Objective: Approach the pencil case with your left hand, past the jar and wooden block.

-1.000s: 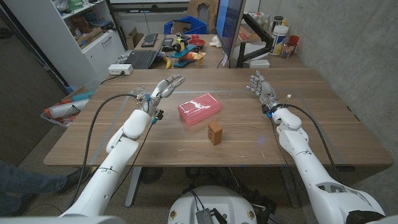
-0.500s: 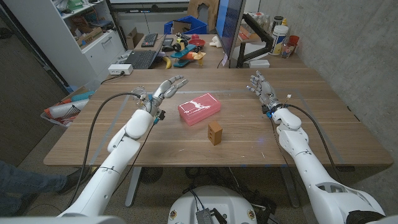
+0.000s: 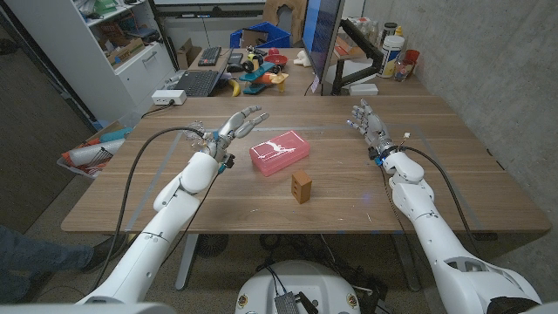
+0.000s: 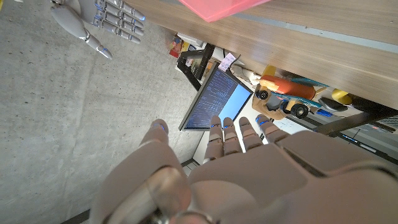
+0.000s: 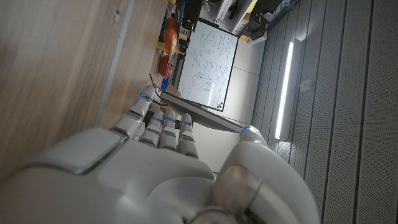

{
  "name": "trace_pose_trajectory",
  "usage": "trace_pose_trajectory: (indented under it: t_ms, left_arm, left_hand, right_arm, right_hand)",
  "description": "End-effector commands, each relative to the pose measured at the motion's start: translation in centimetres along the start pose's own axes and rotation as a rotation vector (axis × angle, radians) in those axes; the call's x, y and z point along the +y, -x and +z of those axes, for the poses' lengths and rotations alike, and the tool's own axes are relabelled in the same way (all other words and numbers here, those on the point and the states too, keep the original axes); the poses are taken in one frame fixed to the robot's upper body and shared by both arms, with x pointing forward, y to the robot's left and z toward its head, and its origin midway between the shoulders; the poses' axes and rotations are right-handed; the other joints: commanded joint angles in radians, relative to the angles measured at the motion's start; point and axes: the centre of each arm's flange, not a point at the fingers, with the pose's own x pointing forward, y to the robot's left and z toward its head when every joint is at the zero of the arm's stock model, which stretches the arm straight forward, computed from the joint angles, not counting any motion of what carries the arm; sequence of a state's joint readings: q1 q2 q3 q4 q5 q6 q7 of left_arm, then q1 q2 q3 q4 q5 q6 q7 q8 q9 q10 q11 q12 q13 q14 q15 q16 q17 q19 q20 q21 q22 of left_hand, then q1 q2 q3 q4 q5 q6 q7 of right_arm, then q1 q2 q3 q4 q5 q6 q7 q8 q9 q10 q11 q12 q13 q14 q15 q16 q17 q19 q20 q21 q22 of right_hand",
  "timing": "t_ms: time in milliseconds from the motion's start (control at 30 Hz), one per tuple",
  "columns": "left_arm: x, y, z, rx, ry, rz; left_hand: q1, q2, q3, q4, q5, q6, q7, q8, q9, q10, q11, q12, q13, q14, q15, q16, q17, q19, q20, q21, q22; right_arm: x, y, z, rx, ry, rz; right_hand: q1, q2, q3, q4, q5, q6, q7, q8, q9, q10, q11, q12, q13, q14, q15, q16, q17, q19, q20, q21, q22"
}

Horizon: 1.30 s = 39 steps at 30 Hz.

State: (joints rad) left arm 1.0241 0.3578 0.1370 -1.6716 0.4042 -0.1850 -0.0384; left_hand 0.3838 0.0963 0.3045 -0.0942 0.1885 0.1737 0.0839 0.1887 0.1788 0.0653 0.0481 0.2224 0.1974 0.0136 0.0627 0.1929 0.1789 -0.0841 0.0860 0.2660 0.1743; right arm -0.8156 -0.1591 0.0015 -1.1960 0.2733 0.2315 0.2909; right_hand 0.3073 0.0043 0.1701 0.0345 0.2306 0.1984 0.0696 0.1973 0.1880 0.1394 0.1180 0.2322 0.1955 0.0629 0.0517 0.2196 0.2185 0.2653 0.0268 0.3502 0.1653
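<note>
**Left hand raised beside the pink pencil case**

Near the middle of the head view we see the pink pencil case lying flat on the wooden table, set at a slight angle. Just to its lower right, apart from it, stands the small wooden block, upright.

To the left of the case we find our left hand, raised with its fingers spread wide and reaching toward the upper right of the frame; it holds nothing and stays clear of the case. In the left wrist view the same hand shows from behind, fingers apart, with a corner of the pencil case at the top edge of that picture.

At the right of the head view our right hand stands well apart from the case, fingers upright and loosely parted, holding nothing. The right wrist view shows its back with the fingers lying close together over the table's grain.

In the upper part of the head view, beyond the table's far edge, we see a monitor, a keyboard and a blue bin
</note>
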Motion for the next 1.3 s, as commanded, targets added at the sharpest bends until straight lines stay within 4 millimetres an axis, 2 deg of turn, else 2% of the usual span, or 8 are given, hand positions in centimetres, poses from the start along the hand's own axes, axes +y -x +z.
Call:
trace_pose_trajectory:
  t_ms: [33, 1300]
  left_arm:
    - [-0.7, -0.4, 0.5, -0.011, -0.041, -0.010]
    - [-2.2, -1.3, 2.0, -0.058, -0.175, -0.058]
  left_hand:
    - [0.010, 0.002, 0.003, -0.007, -0.001, 0.007, -0.003, 0.004, 0.003, 0.009, 0.001, -0.001, 0.004, -0.003, 0.005, -0.004, 0.003, -0.004, -0.004, -0.003, 0.004]
    - [0.019, 0.005, 0.009, -0.019, -0.002, 0.027, -0.005, 0.008, 0.004, 0.024, -0.010, 0.003, 0.005, 0.009, 0.003, -0.001, 0.002, 0.002, -0.006, -0.016, 0.004]
  right_arm:
    - [-0.3, 0.1, -0.1, -0.001, -0.002, 0.000]
    - [-0.1, 0.0, -0.3, -0.014, -0.014, -0.001]
  right_hand:
    - [-0.004, 0.007, 0.001, -0.006, 0.003, 0.006, -0.004, 0.001, 0.002, 0.009, -0.005, -0.006, 0.003, 0.007, -0.002, 0.001, 0.003, 0.010, -0.003, -0.003, 0.003]
    - [-0.005, 0.010, 0.000, -0.009, 0.003, 0.009, -0.003, 0.002, 0.002, 0.015, -0.006, -0.010, 0.003, 0.013, -0.005, 0.001, 0.002, 0.020, -0.002, -0.019, 0.003]
